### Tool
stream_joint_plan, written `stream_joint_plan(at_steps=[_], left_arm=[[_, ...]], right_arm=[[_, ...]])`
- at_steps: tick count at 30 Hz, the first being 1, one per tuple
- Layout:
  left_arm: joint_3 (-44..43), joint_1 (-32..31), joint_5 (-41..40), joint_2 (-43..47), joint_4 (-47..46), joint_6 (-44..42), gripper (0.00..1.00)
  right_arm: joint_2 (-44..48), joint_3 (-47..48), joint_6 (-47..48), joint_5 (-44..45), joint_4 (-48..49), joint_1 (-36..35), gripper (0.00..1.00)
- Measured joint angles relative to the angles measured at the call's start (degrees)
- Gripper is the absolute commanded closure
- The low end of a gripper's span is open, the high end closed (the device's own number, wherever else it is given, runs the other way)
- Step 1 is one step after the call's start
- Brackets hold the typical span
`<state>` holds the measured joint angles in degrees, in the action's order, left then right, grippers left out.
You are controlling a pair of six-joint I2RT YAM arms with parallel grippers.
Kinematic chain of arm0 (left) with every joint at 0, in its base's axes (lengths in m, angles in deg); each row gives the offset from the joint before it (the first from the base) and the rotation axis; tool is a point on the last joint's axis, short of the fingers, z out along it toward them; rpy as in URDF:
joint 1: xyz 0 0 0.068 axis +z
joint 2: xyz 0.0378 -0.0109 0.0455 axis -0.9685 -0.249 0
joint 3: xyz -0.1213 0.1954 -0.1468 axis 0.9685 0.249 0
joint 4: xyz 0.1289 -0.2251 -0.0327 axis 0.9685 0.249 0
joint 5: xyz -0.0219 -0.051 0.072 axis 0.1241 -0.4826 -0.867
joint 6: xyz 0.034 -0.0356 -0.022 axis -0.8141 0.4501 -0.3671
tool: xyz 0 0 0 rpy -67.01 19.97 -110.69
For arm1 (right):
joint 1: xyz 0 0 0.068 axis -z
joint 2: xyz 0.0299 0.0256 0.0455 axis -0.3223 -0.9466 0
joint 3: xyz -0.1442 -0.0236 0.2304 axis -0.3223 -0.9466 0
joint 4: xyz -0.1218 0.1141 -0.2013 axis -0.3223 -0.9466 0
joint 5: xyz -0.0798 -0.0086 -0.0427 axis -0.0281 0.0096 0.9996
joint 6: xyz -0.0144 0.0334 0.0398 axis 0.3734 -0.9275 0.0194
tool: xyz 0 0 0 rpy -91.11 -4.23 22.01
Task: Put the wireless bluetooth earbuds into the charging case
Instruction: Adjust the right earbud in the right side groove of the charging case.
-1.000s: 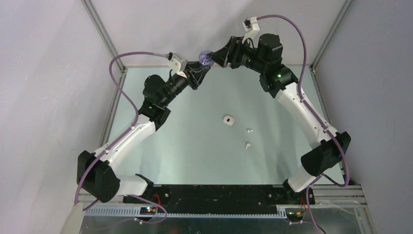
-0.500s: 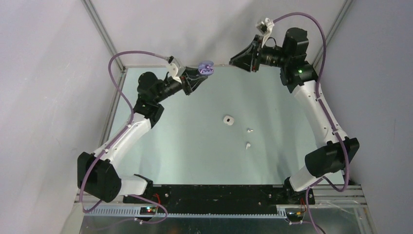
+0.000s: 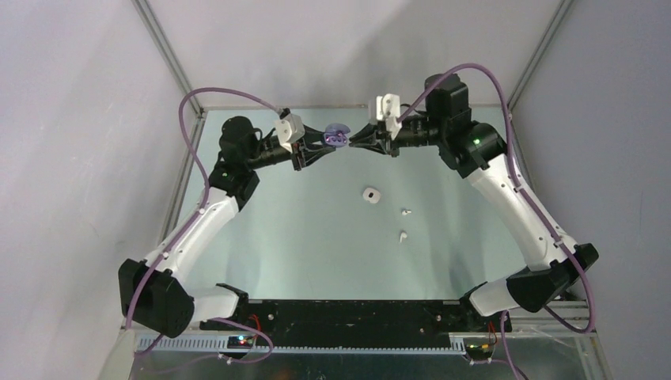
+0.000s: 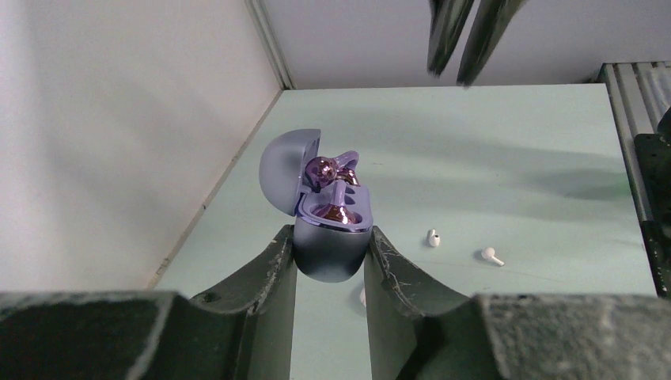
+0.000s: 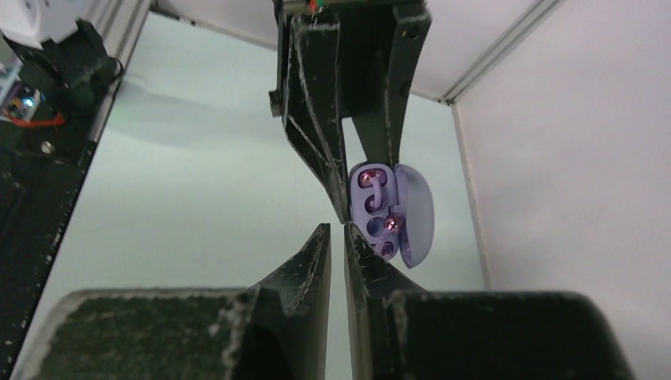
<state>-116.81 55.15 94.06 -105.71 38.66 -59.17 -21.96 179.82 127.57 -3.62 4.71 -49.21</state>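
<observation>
The purple charging case point(image 4: 332, 257) hangs above the table's far edge with its lid point(image 4: 278, 168) open, and my left gripper point(image 4: 332, 237) is shut on its base. Purple earbuds point(image 4: 323, 169) lie in its wells, also seen as shiny purple earbuds point(image 5: 372, 184) in the right wrist view. My right gripper point(image 5: 335, 231) stands just beside the case point(image 5: 381, 214), its jaws nearly together with only a thin slit and nothing between them. Two white earbuds point(image 3: 407, 212) point(image 3: 403, 235) lie loose on the table. The white case point(image 3: 370, 195) sits near them.
The table is pale green, with white walls and metal frame posts point(image 3: 166, 55) close behind both grippers. The arm bases and a black rail point(image 3: 348, 313) run along the near edge. In the left wrist view the right gripper's fingers point(image 4: 467, 36) hang at the top.
The right arm pulled away from the purple case, then came back beside it, and its jaws closed from wide open. The left arm lowered and turned the case slightly, still gripping it.
</observation>
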Motion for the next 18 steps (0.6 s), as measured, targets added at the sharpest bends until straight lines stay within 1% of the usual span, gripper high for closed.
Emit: stream_joint_plan(at_steps=[4,11,14,18], left_arm=[[0.1,0.0,0.3,0.7,0.2,-0.7,1.00],[0.7,0.0,0.3,1.2,0.6,-1.6,1.00],[0.9,0.0,0.3,1.2,0.7,-1.7,1.00],[1.1,0.0,0.3,1.2,1.0,-2.1,1.00]], right_arm=[[0.1,-1.5,5.2,5.1,-2.0,-2.9,0.81],[0.1,-3.6,6.3,13.2,-0.7,-5.0,0.72],[0.1,-3.9,6.0,15.6,0.7,-5.3,0.72],[0.1,-4.0,5.9,17.7,1.8,-5.7,0.74]])
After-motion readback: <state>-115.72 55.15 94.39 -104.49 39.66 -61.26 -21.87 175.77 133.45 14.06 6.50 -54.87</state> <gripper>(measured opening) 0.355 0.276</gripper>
